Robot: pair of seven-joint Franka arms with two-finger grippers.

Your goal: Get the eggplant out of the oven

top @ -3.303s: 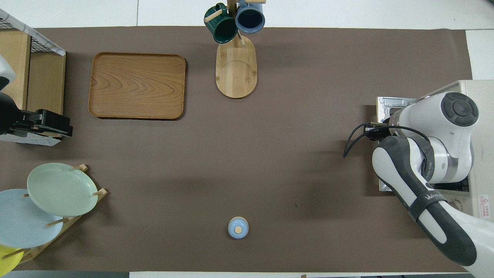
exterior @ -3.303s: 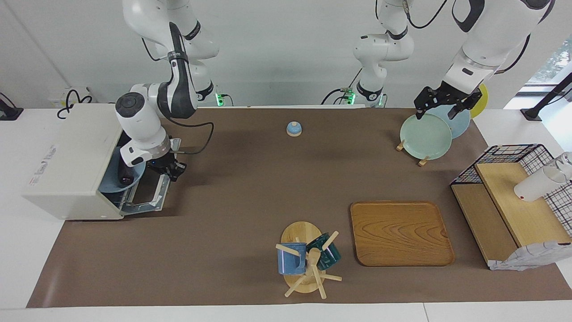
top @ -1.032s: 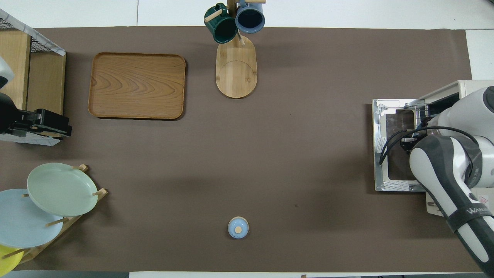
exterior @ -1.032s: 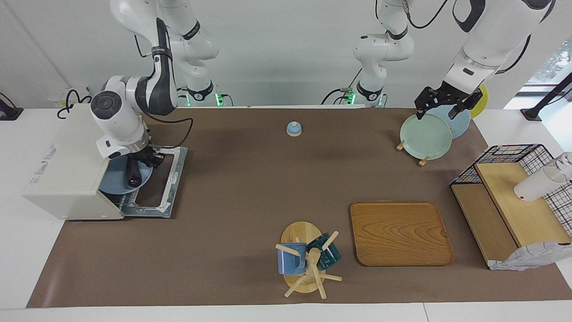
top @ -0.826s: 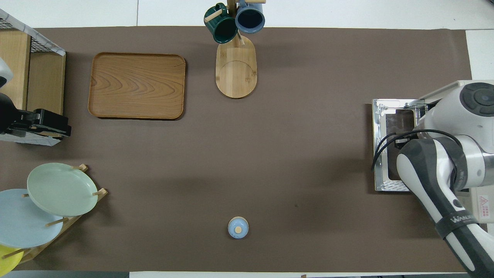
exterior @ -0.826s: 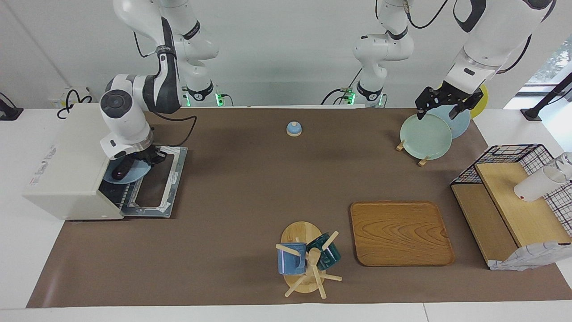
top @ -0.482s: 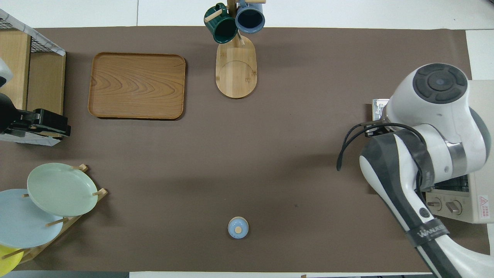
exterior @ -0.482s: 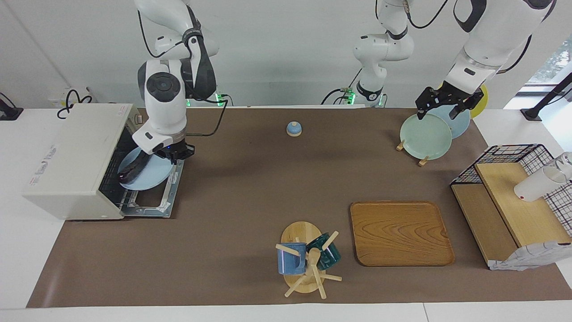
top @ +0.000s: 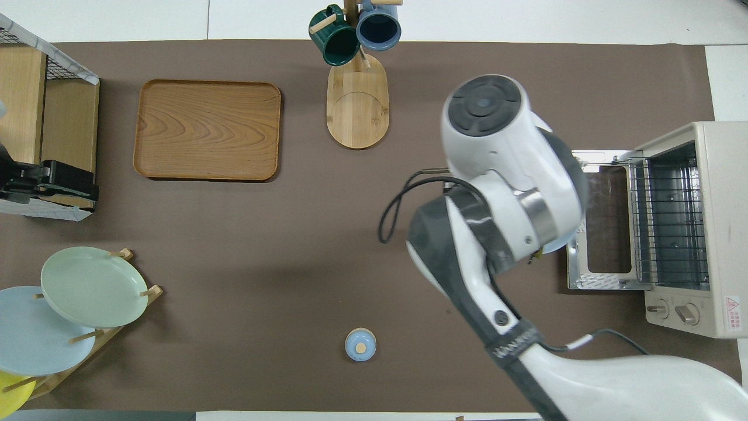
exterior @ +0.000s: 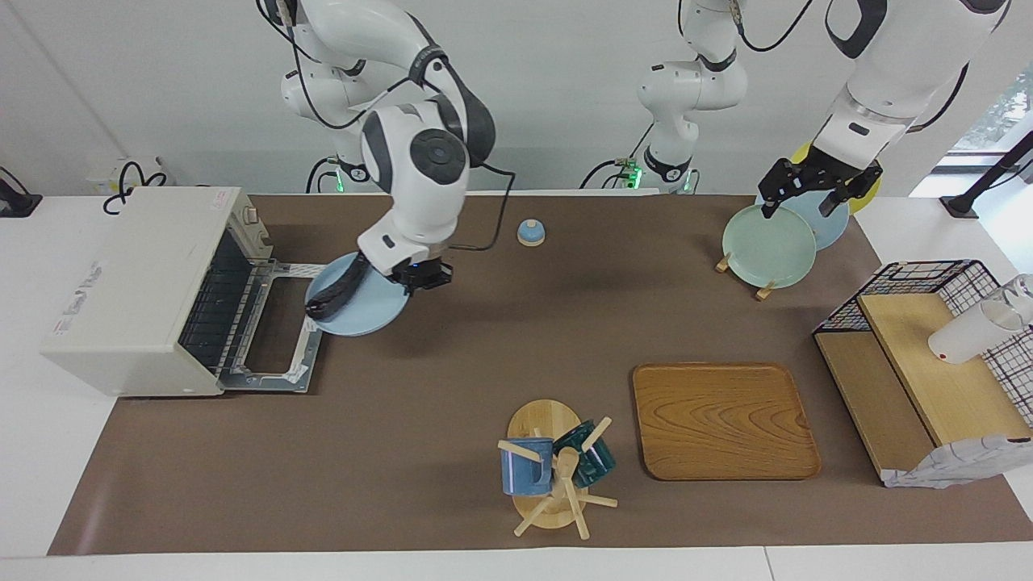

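The cream-white oven [exterior: 129, 282] stands at the right arm's end of the table with its glass door [exterior: 274, 339] folded down flat; its wire rack is bare in the overhead view [top: 666, 228]. My right gripper [exterior: 420, 276] is shut on the rim of a light blue plate [exterior: 367, 311] and holds it in the air over the mat just beside the door. The dark eggplant [exterior: 332, 295] lies on that plate. In the overhead view the right arm hides the eggplant and only a sliver of the plate [top: 555, 249] shows. My left gripper [exterior: 811, 195] waits open by the wire-and-wood shelf.
A small blue knobbed lid [exterior: 530, 232] sits on the mat near the robots. A mug tree [exterior: 557, 472] and a wooden tray [exterior: 724, 420] stand farther out. A rack with a green plate [exterior: 768, 246] and a wire-and-wood shelf [exterior: 928, 355] are at the left arm's end.
My right gripper has pulled the blue plate with the eggplant out of the oven and carried it past the open door toward the table's middle. The left arm barely moved.
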